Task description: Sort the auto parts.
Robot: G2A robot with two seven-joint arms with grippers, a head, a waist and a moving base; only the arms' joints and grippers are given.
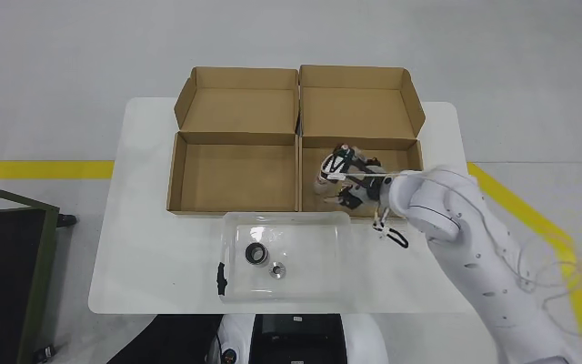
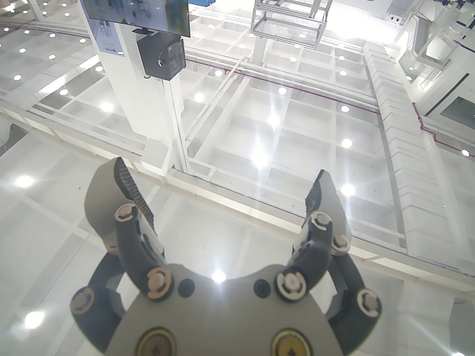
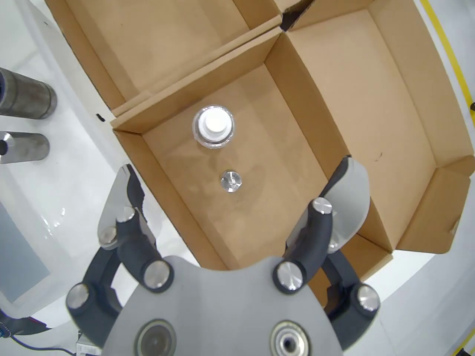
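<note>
Two open cardboard boxes stand side by side, the left box bare inside. My right gripper hangs open over the right box. Below it on that box's floor are a round white-and-clear part and a small shiny metal part, both straight under my right gripper. A clear plastic bin in front holds a dark ring-shaped part and a small metal ring. My left gripper is open, holds nothing and points up at the ceiling.
The bin sits against the boxes' near walls; its two metal parts look like short cylinders from the side. The boxes' lid flaps stand open at the back. Bare white table lies to the left.
</note>
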